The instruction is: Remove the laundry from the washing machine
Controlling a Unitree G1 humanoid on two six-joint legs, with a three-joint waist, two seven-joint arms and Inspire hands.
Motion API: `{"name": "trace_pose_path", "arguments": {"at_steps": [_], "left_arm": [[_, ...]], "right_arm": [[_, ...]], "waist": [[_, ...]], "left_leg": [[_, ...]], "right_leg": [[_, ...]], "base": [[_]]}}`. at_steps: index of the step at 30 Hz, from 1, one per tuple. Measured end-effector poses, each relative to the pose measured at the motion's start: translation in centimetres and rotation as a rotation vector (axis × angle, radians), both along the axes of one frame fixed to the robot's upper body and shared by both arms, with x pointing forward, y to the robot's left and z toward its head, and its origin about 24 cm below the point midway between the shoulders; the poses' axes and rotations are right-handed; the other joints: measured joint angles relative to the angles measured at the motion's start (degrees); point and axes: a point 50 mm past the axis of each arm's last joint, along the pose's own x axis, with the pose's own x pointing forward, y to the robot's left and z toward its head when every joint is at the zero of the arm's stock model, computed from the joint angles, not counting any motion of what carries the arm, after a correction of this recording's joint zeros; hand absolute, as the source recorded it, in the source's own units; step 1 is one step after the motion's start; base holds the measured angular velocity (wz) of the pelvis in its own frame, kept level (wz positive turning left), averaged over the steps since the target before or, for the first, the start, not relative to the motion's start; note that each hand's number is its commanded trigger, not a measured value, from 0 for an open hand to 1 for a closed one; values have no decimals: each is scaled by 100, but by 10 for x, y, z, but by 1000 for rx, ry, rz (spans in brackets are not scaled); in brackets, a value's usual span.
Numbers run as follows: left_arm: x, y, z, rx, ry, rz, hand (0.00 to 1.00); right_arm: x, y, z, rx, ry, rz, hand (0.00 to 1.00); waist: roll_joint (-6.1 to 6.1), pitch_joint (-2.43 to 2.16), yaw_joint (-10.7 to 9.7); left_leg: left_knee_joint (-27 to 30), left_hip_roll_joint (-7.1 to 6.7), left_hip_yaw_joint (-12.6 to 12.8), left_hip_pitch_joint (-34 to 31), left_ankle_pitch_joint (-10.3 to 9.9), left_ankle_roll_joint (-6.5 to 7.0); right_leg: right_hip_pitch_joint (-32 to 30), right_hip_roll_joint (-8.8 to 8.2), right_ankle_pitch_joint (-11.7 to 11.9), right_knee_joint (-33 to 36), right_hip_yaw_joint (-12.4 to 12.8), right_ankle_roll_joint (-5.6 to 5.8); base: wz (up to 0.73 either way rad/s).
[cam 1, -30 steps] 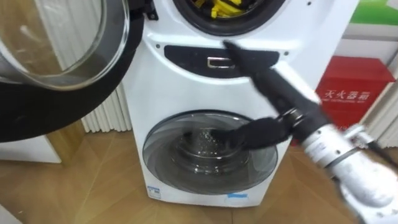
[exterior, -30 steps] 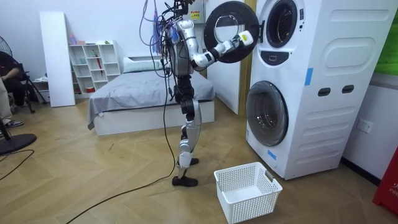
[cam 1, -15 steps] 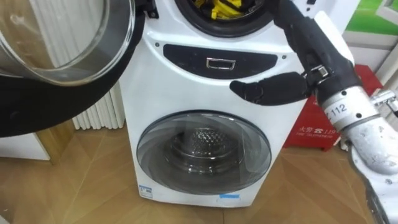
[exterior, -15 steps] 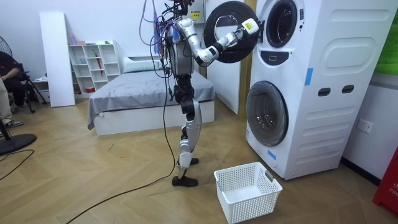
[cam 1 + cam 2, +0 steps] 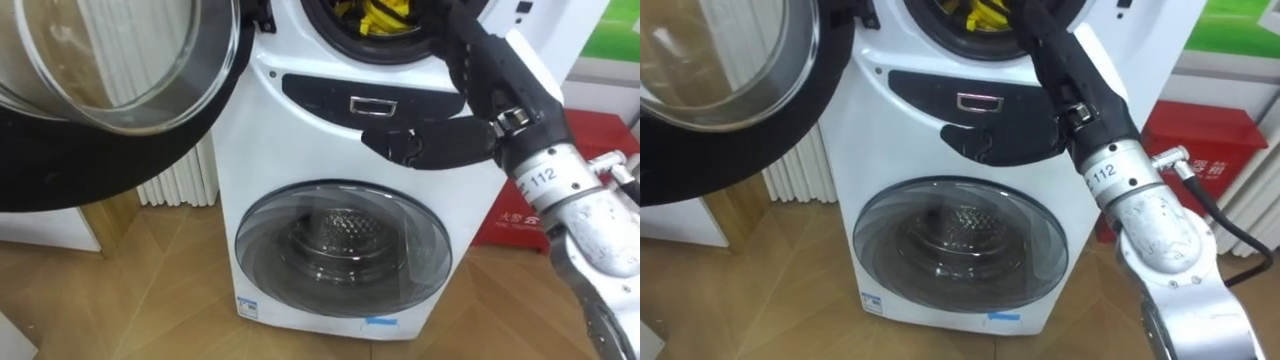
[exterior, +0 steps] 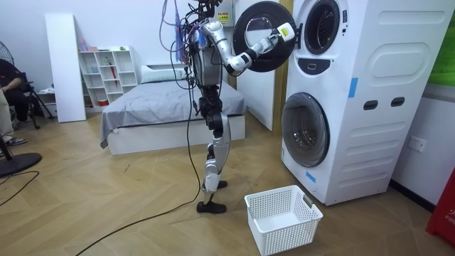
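With the door [image 5: 100, 90] hanging open on the left, we judge the yellow clothes [image 5: 375, 14] in the upper drum [image 5: 330, 30] lie just up-left of our right hand [image 5: 495, 125], whose straight, empty fingers point into its mouth.

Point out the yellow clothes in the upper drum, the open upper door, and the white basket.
yellow clothes [image 5: 375, 13], left eye view, on the bundle inside the drum opening.
upper door [image 5: 115, 60], left eye view, on its glass pane.
basket [image 6: 284, 238], room view, on its near wall.
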Motion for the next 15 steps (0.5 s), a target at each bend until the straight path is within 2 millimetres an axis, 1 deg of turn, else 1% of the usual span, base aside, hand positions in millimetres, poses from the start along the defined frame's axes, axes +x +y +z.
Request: {"name": "trace_pose_path", "arguments": {"at_steps": [2,6,10,12,13,15], "left_arm": [[-1,0,0,0,2,0,0],[-1,0,0,1,2,0,0],[-2,0,0,2,9,2,0],[-5,0,-1,2,18,5,0],[-6,0,-1,1,22,6,0],[-10,-1,-1,-1,32,11,0]], "right_arm": [[0,0,0,9,-3,-16,0],[3,-3,-4,37,6,-62,0],[8,-7,-11,73,37,-108,0],[9,-9,-13,86,45,-122,0],[9,-9,-13,97,47,-118,0],[10,-8,-14,110,56,-109,0]], "waist": [[13,-4,4],[22,-6,8],[34,0,65],[41,4,137],[55,6,142],[134,11,160]], "left_leg": [[-12,0,-4,1,0,0],[-7,-4,-6,7,1,0],[21,-1,14,20,1,1],[62,15,34,-10,-4,2],[120,26,24,-40,-31,4],[544,112,-18,-233,-235,-10]], "right_leg": [[11,-4,-2,1,-45,4],[24,-6,-3,3,-49,6],[19,-9,-4,9,-39,10],[-15,-6,-8,11,-54,17],[-21,6,-13,15,-58,25],[-12,93,-19,26,-39,31]], "base": [[0],[0],[-2],[-3],[7],[9]]}}
